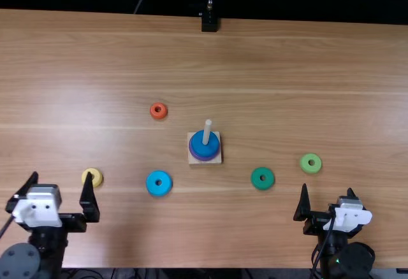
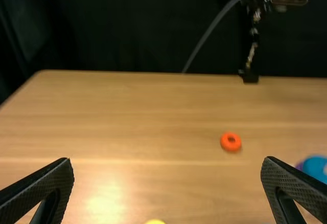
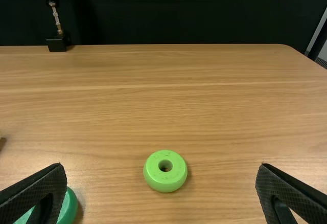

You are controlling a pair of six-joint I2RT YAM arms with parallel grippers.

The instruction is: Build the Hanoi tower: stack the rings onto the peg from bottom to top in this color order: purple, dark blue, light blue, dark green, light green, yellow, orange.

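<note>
The peg point(image 1: 207, 132) rises from its base point(image 1: 218, 158) near the middle of the surface point(image 1: 287, 69); the flat base presumably keeps it upright. On it, the purple ring point(image 1: 204, 159) lies lowest with the dark blue ring point(image 1: 213, 147) above, matching the first two colors; the bare peg above awaits the other five. Around it, the light blue ring point(image 1: 152, 185), dark green ring point(image 1: 256, 179), light green ring point(image 1: 305, 163), orange ring point(image 1: 153, 108) and yellow ring point(image 1: 97, 174) lie flat and apart, each with room, I judge, for gripping its sides. My left gripper point(image 1: 62, 174), its fingers spread and empty, is by the yellow ring, which comes late in the order. My right gripper point(image 1: 327, 188), likewise spread and empty, is near the light green ring. I judge light blue next, suited to my left arm; its hole must be centered over the peg before release.
</note>
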